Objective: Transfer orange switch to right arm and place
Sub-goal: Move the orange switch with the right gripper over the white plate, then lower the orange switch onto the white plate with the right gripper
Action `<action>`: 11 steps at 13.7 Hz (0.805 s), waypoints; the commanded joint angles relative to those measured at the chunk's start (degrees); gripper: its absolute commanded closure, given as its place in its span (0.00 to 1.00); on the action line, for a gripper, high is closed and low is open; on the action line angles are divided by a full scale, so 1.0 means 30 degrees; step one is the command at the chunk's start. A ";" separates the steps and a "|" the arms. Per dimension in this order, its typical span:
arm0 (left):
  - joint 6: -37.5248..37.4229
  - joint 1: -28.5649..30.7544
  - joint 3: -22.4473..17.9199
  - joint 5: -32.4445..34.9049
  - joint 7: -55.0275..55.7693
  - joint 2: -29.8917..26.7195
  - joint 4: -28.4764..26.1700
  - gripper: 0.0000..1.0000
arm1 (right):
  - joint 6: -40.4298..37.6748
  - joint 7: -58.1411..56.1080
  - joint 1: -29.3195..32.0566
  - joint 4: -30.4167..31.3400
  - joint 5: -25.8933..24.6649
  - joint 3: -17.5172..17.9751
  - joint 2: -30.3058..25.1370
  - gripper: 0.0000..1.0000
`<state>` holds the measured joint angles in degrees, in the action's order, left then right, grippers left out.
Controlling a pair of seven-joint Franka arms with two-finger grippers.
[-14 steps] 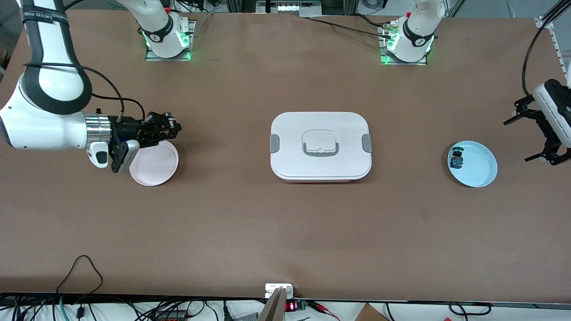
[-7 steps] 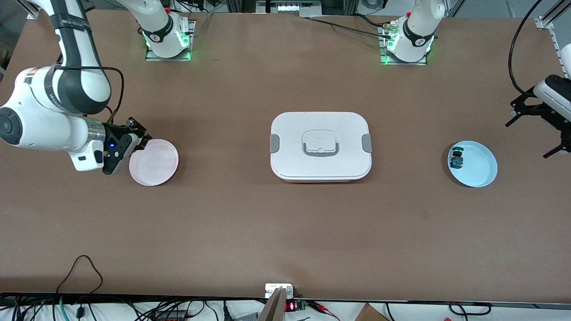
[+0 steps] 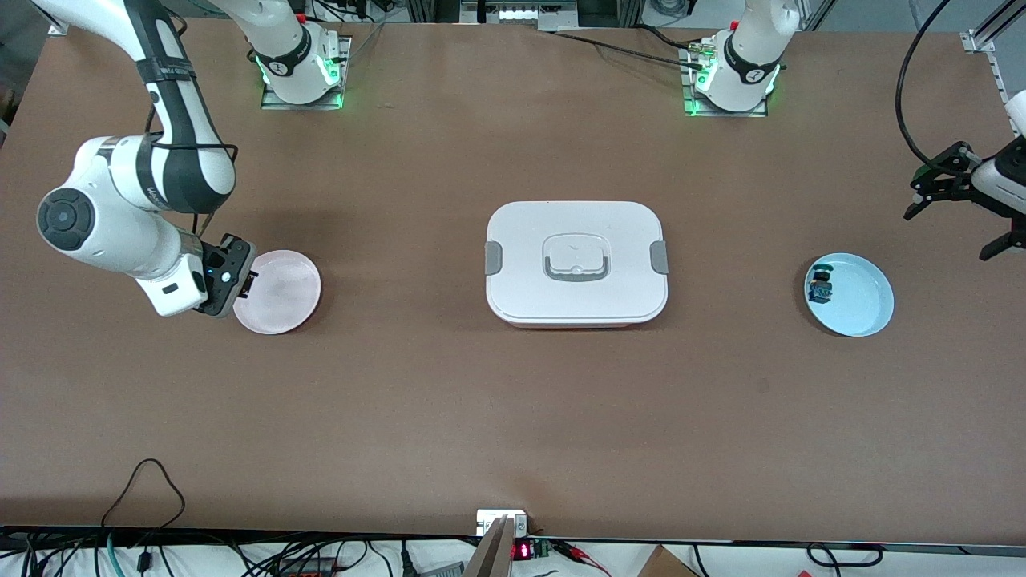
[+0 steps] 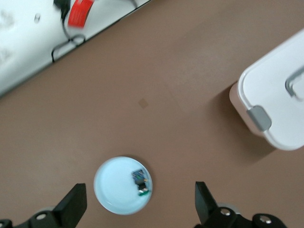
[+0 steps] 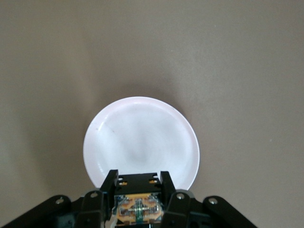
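right hand [image 5: 138, 209] grips orange switch [image 5: 138, 212] — half hidden

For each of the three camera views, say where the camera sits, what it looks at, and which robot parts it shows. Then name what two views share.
Front: high across the table; both arms, white box.
Left wrist: looks down on blue plate; open left gripper.
Right wrist: looks down on pink plate; right gripper shut on orange switch.
Shared: front and left wrist show the blue plate.
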<state>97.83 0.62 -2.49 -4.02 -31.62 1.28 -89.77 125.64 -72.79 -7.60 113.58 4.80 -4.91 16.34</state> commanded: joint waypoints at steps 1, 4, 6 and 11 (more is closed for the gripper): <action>-0.1170 -0.0296 -0.0108 0.0606 0.3764 -0.0162 0.0159 0.00 | 0.1445 -0.1019 0.0044 0.1249 -0.0513 0.0143 -0.0379 1.00; -0.2196 -0.0296 0.0097 0.0636 0.6224 -0.0396 -0.0396 0.00 | 0.2678 -0.1488 -0.0423 0.1807 -0.2182 0.0172 -0.0350 1.00; -0.2373 -0.0296 0.0273 0.0636 0.7951 -0.0425 -0.0515 0.00 | 0.2853 -0.1517 -0.0455 0.2158 -0.2214 0.0172 -0.0321 1.00; -0.2202 -0.0237 0.0128 0.1454 0.8401 -0.0219 -0.0368 0.00 | 0.5254 -0.2513 -0.0454 0.3652 -0.2214 0.0201 0.0234 1.00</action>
<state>89.88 0.35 -1.65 -2.29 -7.42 1.25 -90.33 138.37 -78.83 -9.02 122.24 -1.02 -4.43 16.85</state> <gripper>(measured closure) 0.000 0.590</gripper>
